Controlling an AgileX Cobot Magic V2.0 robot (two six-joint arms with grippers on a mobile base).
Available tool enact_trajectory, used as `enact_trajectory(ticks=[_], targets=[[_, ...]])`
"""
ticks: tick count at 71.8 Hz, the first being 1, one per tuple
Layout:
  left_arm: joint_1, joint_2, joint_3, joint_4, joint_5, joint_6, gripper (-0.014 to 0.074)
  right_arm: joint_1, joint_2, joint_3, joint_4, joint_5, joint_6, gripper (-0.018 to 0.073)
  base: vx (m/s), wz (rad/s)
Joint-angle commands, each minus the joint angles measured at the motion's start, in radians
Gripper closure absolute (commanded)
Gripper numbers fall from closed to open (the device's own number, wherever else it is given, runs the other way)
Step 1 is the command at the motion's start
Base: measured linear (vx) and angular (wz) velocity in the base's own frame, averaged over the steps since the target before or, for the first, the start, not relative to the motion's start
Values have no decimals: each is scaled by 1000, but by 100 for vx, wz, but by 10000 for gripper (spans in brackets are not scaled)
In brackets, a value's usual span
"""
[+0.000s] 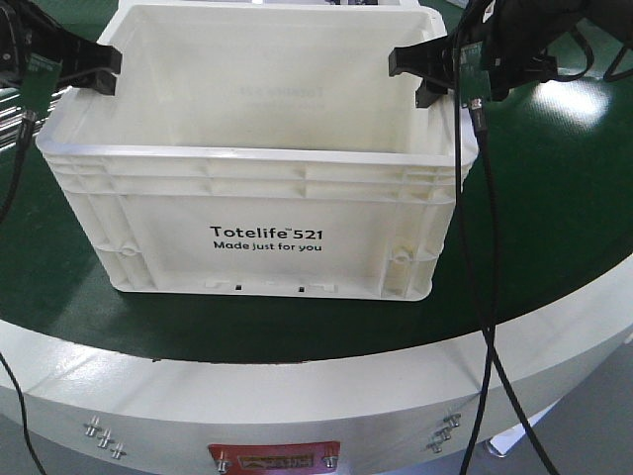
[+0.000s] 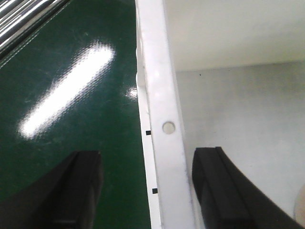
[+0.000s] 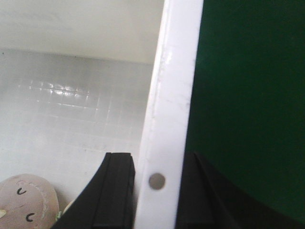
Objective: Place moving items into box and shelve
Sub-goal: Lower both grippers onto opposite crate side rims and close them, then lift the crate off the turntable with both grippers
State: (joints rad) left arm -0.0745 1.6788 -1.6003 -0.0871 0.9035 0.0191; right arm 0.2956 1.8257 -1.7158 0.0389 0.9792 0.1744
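Note:
The box (image 1: 277,188), a cream-white crate printed "Totelife 521", stands on the green tabletop (image 1: 554,247). My left gripper (image 1: 99,67) straddles its left rim (image 2: 157,71). In the left wrist view this gripper (image 2: 147,157) is open: the outer finger (image 2: 81,191) stands well off the wall and the inner finger (image 2: 214,191) is just inside it. My right gripper (image 1: 415,74) sits over the right rim (image 3: 174,71). Seen from the right wrist, that gripper (image 3: 156,160) is shut on the rim, both fingers pressing it. A pinkish plush face (image 3: 24,200) lies on the box floor.
The table is round with a white rim (image 1: 297,396) near the front. Black cables (image 1: 485,297) hang from the right arm down past the table edge. Metal rails (image 2: 24,19) run beyond the green surface on the left.

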Motion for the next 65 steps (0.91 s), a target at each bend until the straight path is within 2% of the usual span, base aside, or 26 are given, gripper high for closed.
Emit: enact_trajectory(ticks=[1, 27, 52, 65], targets=[[0, -43, -82, -6, -20, -5, 82, -2, -50, -32, 22, -45, -17, 571, 0, 0], [0, -3, -125, -61, 59, -5, 82, -2, -50, -32, 24, -42, -17, 571, 0, 0], [0, 32, -125, -58, 115, -5, 84, -2, -50, -32, 23, -30, -35, 571, 0, 0], [0, 37, -125, -58, 127, -3, 130, -2, -50, -32, 25, -28, -36, 571, 0, 0]])
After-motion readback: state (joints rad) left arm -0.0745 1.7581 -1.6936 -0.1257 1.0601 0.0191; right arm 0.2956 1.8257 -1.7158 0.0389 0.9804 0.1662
